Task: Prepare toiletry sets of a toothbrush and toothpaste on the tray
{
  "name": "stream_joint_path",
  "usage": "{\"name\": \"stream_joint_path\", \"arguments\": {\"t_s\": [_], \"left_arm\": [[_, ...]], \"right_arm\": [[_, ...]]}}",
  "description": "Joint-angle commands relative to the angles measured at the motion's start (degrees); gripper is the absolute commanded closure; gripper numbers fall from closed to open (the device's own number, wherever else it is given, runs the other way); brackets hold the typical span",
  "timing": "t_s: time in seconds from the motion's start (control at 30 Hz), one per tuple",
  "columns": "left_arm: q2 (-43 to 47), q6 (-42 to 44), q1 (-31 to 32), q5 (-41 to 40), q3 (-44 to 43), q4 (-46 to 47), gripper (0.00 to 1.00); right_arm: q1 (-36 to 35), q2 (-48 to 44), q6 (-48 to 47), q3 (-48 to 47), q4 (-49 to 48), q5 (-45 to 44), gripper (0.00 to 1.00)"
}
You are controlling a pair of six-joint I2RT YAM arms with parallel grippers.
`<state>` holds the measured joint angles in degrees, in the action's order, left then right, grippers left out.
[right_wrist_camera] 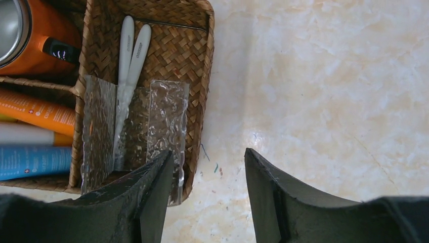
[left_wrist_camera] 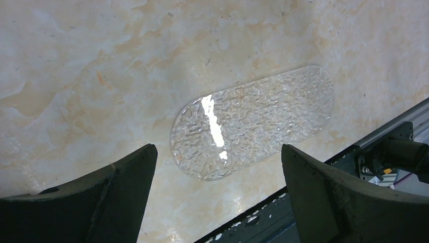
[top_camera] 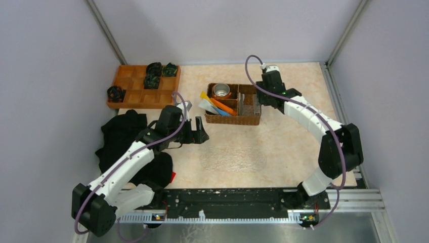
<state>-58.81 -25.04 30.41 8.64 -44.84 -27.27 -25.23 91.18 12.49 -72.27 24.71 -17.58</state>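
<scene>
Top external view: the clear tray (top_camera: 232,158) lies on the bench (top_camera: 293,142), at 6 o'clock from the wicker basket (top_camera: 235,121). The left tool (top_camera: 201,132) hovers at the tray's 10 o'clock, jaws wide, holding nothing. The right tool (right_wrist_camera: 207,195), jaws partly apart and empty, straddles the basket's 3 o'clock wall. Just inside that wall lie two white toothbrushes (right_wrist_camera: 130,55), with the tubes (right_wrist_camera: 35,112) at their 9 o'clock.

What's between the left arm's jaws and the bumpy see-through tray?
Nothing but bare table. The left wrist view shows the tray lying just past the open jaws, with no object in between.
</scene>
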Motion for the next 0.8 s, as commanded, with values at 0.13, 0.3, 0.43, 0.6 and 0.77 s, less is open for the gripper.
{"name": "stream_joint_path", "arguments": {"t_s": [0.13, 0.3, 0.43, 0.6, 0.77], "left_arm": [[2.9, -0.4, 0.0, -1.7, 0.5, -3.0, 0.01], [2.7, -0.3, -0.1, -1.8, -0.4, -3.2, 0.01], [1.7, 0.1, -0.1, -2.2, -1.3, -3.8, 0.01], [1.4, 0.5, -0.1, -2.5, -1.8, -3.9, 0.01], [1.3, 0.6, 0.0, -2.5, -1.7, -4.0, 0.01]], "right_arm": [[1.3, 4.6, -2.6, -1.2, -6.6, 10.2, 0.45], [1.5, 7.3, -2.1, -1.3, -8.4, 12.4, 0.45], [1.4, 9.3, -2.1, -1.8, -8.6, 12.6, 0.45], [1.5, 12.3, -2.8, -3.1, -7.6, 11.9, 0.45], [1.4, 14.3, -3.2, -5.4, -5.9, 11.1, 0.87]]}}
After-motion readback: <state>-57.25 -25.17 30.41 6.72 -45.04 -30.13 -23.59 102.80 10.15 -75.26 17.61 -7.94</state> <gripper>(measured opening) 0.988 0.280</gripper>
